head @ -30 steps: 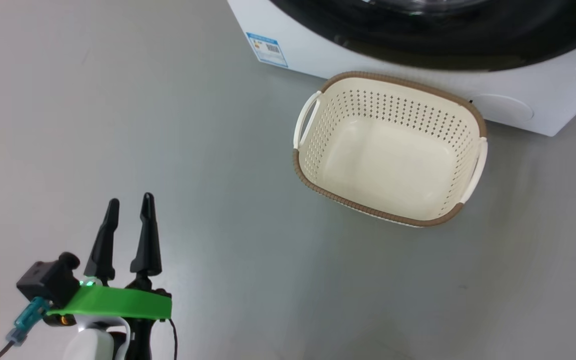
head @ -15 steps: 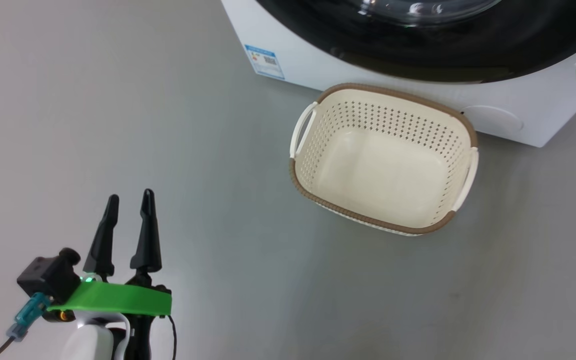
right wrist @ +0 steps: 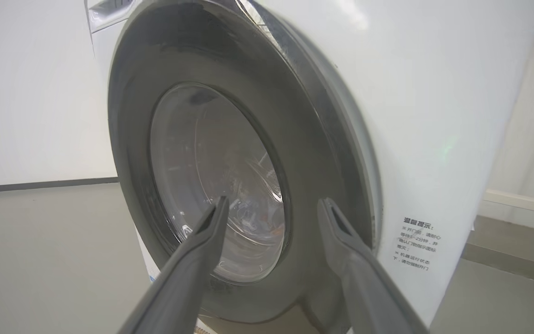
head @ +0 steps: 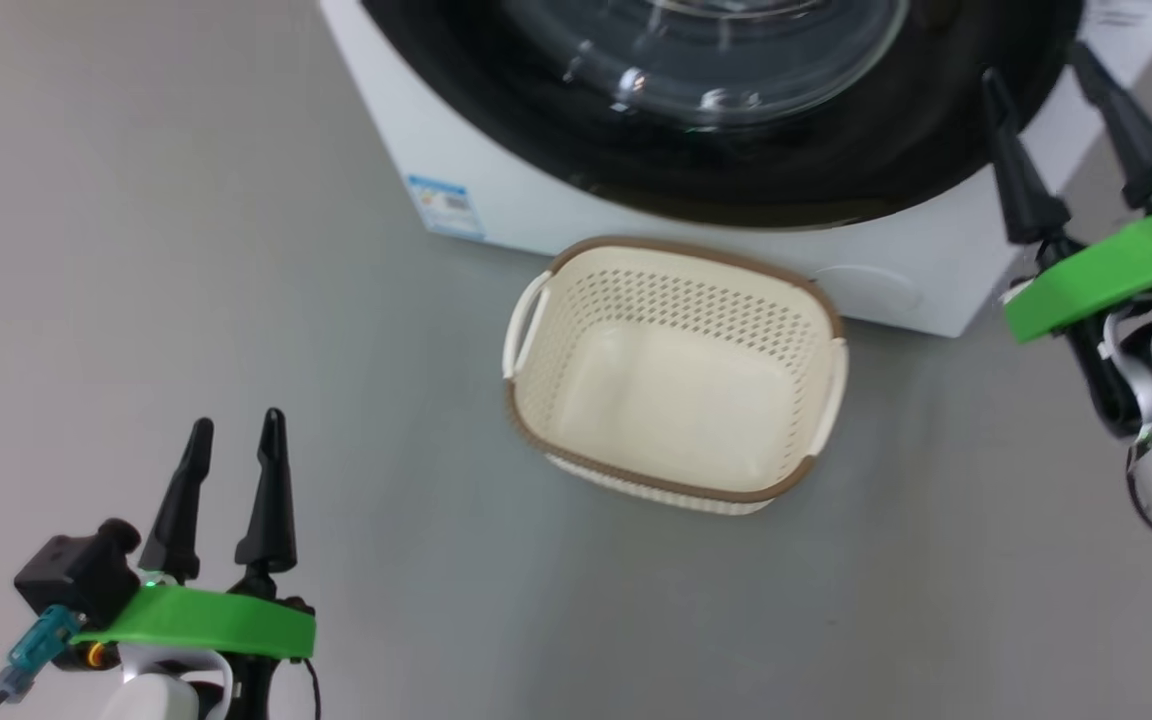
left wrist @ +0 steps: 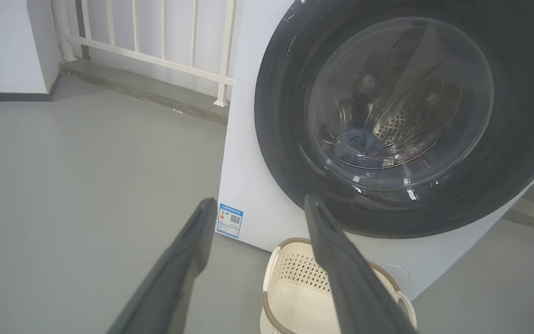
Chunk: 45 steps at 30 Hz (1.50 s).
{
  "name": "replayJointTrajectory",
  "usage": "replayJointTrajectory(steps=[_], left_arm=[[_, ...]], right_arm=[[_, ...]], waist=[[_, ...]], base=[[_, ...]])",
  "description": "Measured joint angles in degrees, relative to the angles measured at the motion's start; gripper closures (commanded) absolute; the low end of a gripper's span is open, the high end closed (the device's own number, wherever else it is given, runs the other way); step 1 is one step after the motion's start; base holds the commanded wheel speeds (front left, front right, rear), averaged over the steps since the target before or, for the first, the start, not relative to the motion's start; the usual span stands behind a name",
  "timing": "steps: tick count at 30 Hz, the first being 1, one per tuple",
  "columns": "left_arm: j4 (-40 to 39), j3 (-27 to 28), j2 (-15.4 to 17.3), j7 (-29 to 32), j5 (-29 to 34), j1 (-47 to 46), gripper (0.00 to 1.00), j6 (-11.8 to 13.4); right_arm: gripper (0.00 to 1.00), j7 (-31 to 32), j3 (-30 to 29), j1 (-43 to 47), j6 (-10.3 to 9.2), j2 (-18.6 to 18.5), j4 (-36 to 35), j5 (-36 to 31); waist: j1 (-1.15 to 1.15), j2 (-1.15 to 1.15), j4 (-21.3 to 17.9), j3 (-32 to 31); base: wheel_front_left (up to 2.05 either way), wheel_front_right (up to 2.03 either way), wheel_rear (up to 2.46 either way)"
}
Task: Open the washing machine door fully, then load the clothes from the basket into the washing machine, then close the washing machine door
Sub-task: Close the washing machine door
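The washing machine [head: 496, 190] stands at the top of the head view, with its door [head: 786, 170] lying against the front. Through the door's glass [left wrist: 401, 97] I see the steel drum and a bluish bundle of clothes [left wrist: 357, 141]. The basket [head: 676, 300] sits on the floor just in front of the machine, with nothing in it. My right gripper [head: 1033, 65] is open near the door's right rim, and its wrist view looks along the door [right wrist: 308, 153] between spread fingers [right wrist: 274, 200]. My left gripper [head: 236, 420] is open at the lower left, away from the basket [left wrist: 295, 273].
Grey floor [head: 186, 250] surrounds the basket. A blue label [head: 444, 205] marks the machine's lower front corner. A white railing [left wrist: 155, 28] and a raised sill run behind the machine at the left. Printed text [right wrist: 417, 243] is on the machine's front, right of the door.
The head camera has shifted, so machine and basket sit further left and lower. My right gripper has come into the picture from the right edge, fingers spread. The left gripper holds its pose.
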Motion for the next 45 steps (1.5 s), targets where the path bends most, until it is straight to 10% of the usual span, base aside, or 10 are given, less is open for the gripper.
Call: replayJointTrajectory(steps=[23, 45], left_arm=[[0.4, 0.2, 1.5, 0.0, 0.3, 6.3, 0.00, 0.9], [-2.8, 0.2, 2.0, 0.0, -0.8, 8.4, 0.00, 1.4]], right_arm=[[0.00, 0.0, 3.7, 16.1, 0.00, 2.9, -8.6, 2.5], [0.00, 0.0, -4.8, 31.6, 0.00, 5.9, -14.0, 1.4]], waist=[[0.00, 0.00, -15.3, -11.5], [0.00, 0.00, -22.8, -16.3]], base=[[0.00, 0.00, 0.00], [0.00, 0.00, 0.00]])
